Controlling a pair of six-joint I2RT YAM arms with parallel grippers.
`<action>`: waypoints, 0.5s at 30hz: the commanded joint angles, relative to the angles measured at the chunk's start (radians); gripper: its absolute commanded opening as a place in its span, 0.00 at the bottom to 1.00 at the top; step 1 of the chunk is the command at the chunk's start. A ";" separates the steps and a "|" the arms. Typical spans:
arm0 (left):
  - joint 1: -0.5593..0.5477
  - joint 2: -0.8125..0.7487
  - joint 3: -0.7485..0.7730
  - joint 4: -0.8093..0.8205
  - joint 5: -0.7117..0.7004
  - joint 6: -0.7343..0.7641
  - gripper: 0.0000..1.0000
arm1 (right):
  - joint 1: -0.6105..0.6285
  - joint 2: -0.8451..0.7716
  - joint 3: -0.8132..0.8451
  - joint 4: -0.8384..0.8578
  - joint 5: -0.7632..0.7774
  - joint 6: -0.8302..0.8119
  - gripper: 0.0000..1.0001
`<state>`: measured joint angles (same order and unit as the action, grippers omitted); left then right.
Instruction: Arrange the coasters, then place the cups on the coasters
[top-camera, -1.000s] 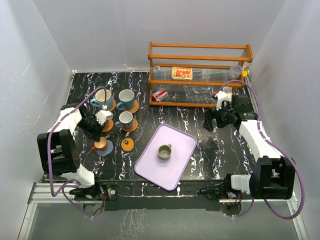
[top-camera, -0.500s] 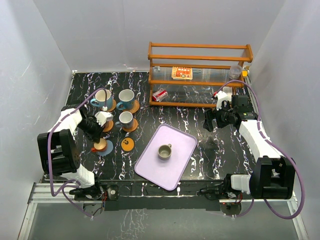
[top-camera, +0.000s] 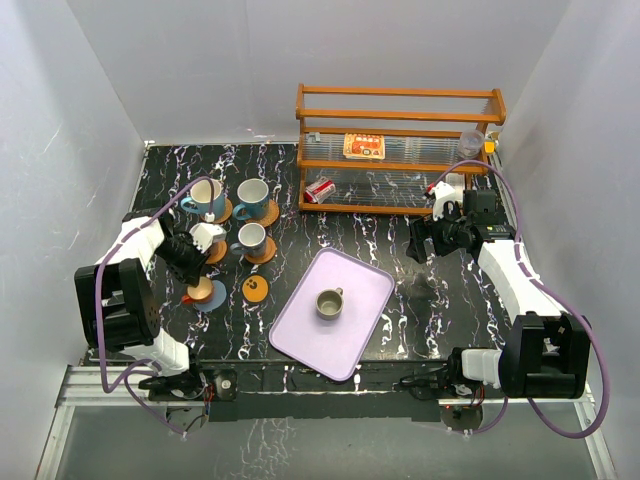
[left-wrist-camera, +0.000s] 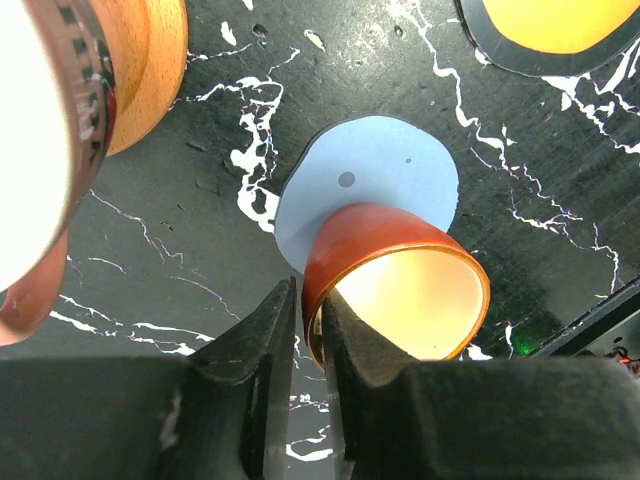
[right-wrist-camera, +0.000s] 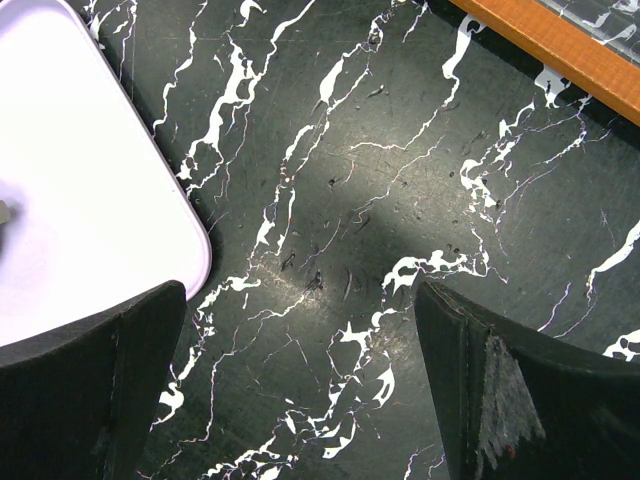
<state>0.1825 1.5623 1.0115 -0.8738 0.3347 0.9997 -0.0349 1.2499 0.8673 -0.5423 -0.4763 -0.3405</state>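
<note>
Closely pinches near rim of small orange-lined cup (left-wrist-camera: 400, 290) with left pincer (left-wrist-camera: 308, 310), one finger inside, atop grey-blue coaster (left-wrist-camera: 380, 165) stretching beyond fingertips; holds right pincer (right-wrist-camera: 300, 330) agape, empty.

White-and-black arms (top-camera: 510, 275) — looping purple cables (top-camera: 99, 320)

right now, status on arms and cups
Left jaws straddle rim of small orange cup on grey-blue coaster, grip unclear. Right jaws open, empty. Olive cup on tray; dotted coaster bare.

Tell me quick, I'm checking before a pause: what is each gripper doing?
Left gripper: jaws nearly shut astride the small orange cup wall; grip cannot be told.
Right gripper: jaws wide open, holding nothing.
</note>
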 joint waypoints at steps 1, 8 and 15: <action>0.009 -0.016 -0.005 -0.023 0.007 0.016 0.17 | -0.005 -0.011 0.008 0.037 0.004 -0.009 0.98; 0.009 -0.023 0.003 -0.029 0.010 0.016 0.23 | -0.006 -0.012 0.006 0.038 0.004 -0.009 0.98; 0.010 -0.075 0.025 -0.033 0.015 0.017 0.34 | -0.005 -0.012 0.008 0.037 0.005 -0.009 0.98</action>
<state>0.1844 1.5547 1.0119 -0.8753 0.3298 1.0027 -0.0349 1.2499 0.8673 -0.5423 -0.4728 -0.3405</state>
